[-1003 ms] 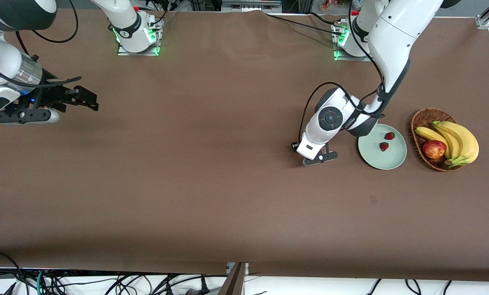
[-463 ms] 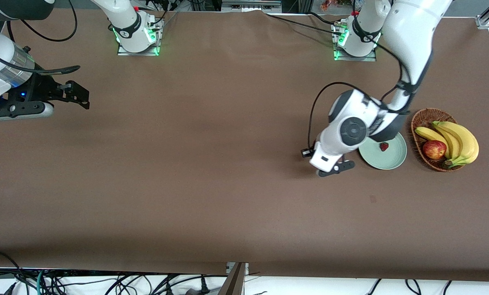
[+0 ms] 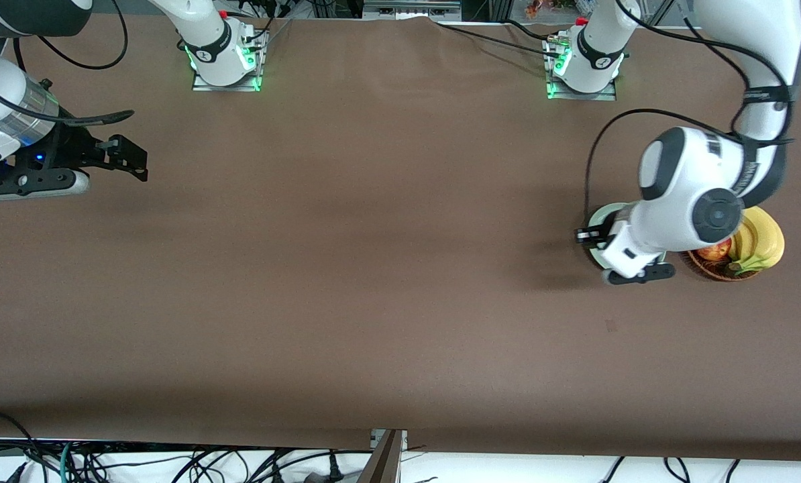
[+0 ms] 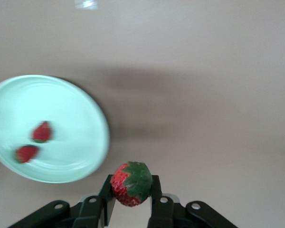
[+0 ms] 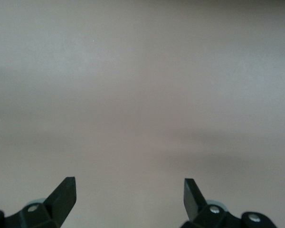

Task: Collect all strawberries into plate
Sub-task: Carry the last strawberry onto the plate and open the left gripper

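At the right arm's end of the bench (image 3: pixel 347 282), the right claw (image 3: pixel 135 161) is seen hovering high over bare brown surface, its fingers spread wide with nothing between them, as the right wrist view confirms; this arm is judged to be waiting. Well apart from it, toward the left arm's end, the left claw (image 4: pixel 131 199) is held over the pale mint-green plate (image 3: pixel 598 216), most of which is hidden in the front view by the white wrist. In the left wrist view the claw is shown clenched on the third strawberry (image 4: pixel 131 184), which is pinched between the two black fingers (image 4: pixel 107 194) with its green leafy top turned toward the camera. In that same view the plate (image 4: pixel 80 123) is seen below and to one side of the claw's line, with bare bench directly beneath the gripped berry, and two strawberries (image 4: pixel 42 131) (image 4: pixel 26 153) are already lying in it, close together and apart from the rim. The coming move is judged to turn on this offset: the berry must be carried sideways until it is over the plate's interior before the fingers are released, otherwise it could be dropped on the bench beside the rim. Just beside the plate, the wicker basket (image 3: pixel 719 272) with bananas (image 3: pixel 763 240) and an apple (image 3: pixel 714 251) is partly covered by the arm.
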Available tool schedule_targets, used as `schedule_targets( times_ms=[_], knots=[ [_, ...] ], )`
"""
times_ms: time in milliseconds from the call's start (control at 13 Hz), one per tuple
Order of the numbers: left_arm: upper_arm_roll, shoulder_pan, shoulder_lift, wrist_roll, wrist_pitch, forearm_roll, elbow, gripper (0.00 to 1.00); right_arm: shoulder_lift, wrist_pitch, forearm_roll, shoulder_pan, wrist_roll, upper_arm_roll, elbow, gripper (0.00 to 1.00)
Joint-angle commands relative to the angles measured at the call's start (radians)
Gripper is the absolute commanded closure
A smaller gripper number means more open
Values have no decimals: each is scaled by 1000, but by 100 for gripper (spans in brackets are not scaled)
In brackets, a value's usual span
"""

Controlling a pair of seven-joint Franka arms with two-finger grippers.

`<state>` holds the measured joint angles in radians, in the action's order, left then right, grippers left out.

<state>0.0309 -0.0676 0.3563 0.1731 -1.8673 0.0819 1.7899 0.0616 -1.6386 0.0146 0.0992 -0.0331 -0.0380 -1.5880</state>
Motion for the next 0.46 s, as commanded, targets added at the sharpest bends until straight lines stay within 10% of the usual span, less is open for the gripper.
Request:
schedule_targets(
  times_ms=[0,386],
  knots=[
    [-93,0,-37,-180,-90,29,136,100,14,7,8,-9,4,1,43,0],
    [-114,-1,7,-233,-482,29,370,100,15,13,2,-7,-4,1,45,0]
  ],
)
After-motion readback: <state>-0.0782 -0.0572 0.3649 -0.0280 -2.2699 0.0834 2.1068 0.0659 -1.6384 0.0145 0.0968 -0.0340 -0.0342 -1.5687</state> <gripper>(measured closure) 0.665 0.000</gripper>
